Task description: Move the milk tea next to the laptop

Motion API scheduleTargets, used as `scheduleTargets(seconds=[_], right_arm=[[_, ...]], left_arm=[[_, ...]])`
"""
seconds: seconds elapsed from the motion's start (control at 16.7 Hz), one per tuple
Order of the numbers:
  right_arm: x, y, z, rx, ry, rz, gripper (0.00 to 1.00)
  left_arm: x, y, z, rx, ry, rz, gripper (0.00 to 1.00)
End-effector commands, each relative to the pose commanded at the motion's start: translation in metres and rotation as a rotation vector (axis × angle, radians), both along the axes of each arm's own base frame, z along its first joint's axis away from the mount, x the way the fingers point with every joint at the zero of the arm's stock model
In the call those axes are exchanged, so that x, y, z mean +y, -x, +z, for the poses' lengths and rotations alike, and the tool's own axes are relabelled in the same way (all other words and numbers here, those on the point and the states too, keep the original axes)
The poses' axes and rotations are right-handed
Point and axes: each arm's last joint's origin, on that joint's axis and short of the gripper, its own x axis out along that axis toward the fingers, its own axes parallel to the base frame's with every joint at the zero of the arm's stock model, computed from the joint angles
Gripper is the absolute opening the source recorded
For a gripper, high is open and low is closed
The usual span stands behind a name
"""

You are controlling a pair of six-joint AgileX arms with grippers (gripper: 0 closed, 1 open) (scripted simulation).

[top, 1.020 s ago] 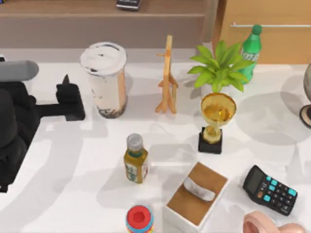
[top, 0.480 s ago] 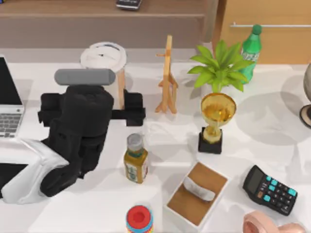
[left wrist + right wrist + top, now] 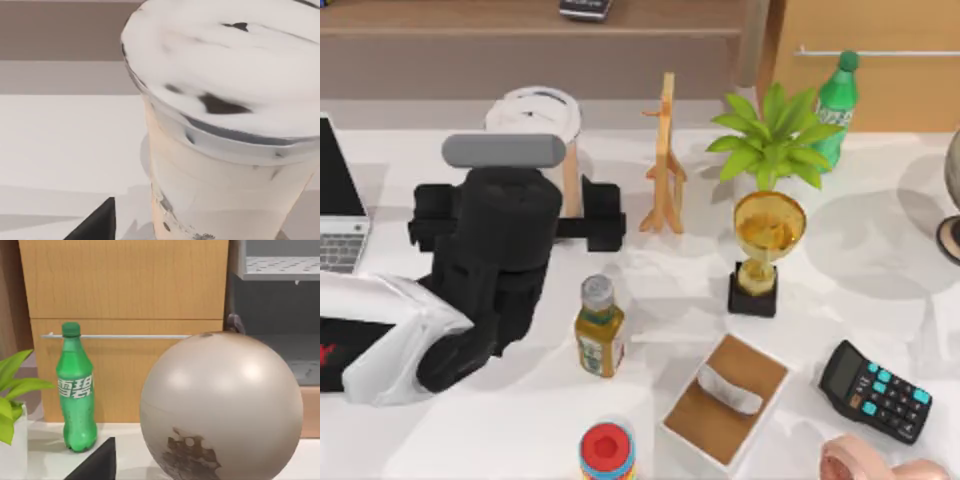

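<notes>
On the white table, the left arm's black gripper reaches in from the left edge and hangs over the tall clear plastic cup of beige milk tea with its white domed lid, which stands near the back edge, left of centre; the arm's bulk covers most of the cup from above, and whether the fingers have closed on the cup cannot be told. From the left wrist camera the milk tea's lid and milky side loom very close. The silver-grey laptop with a black screen sits at the far left edge of the table, well apart from the cup. A small amber bottle with a grey cap stands just in front of the arm, and a red-capped coloured container lies at the front edge. To the cup's right stand a light wooden rack, a green leafy plant in a white pot, a green plastic soda bottle, and a golden trophy cup on a black base. A white tissue box with a brown top and a black calculator with teal keys occupy the front right. The right wrist camera faces a grey-beige globe and the soda bottle before a wooden cabinet.
</notes>
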Motion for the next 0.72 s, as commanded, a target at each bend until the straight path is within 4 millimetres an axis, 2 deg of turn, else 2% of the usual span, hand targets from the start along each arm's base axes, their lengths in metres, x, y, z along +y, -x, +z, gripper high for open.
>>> scheduleTargets(seconds=[0.42,0.72], right_arm=[[0.0,0.0,0.0,0.0,0.0,0.0,1.0],[0.0,0.0,0.0,0.0,0.0,0.0,1.0]], left_arm=[[-0.002,-0.06,-0.029,0.007,-0.005,0.0,1.0],[-0.002,-0.063,-0.03,0.005,-0.003,0.0,1.0]])
